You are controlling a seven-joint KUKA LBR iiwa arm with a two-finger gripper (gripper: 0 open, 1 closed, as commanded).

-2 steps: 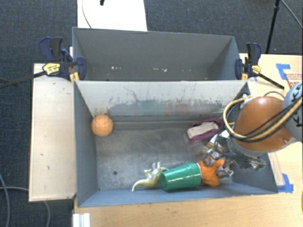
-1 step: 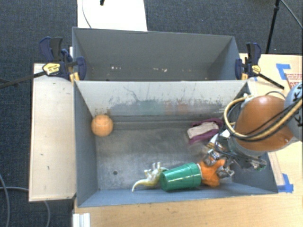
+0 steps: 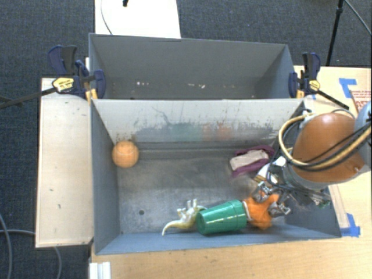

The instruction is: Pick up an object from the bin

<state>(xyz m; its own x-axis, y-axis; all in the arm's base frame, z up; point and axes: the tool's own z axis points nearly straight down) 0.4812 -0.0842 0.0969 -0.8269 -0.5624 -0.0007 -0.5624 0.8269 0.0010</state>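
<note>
My gripper [image 3: 271,199] covers the top of a small orange thing [image 3: 260,217] near the front right corner of the bin [image 3: 174,179], so I cannot make out its shape or kind; its left side is pressed against the wider end of the green cup [image 3: 224,217] lying on its side. My orange wrist cover [image 3: 322,147] hides the bin's right wall and the right end of a purple-and-white thing [image 3: 250,160] that I cannot name, and my arm beyond is cut off at the right edge. The pale toy [image 3: 181,218] at the cup's left end is too small to identify, its rear hidden behind the cup.
</note>
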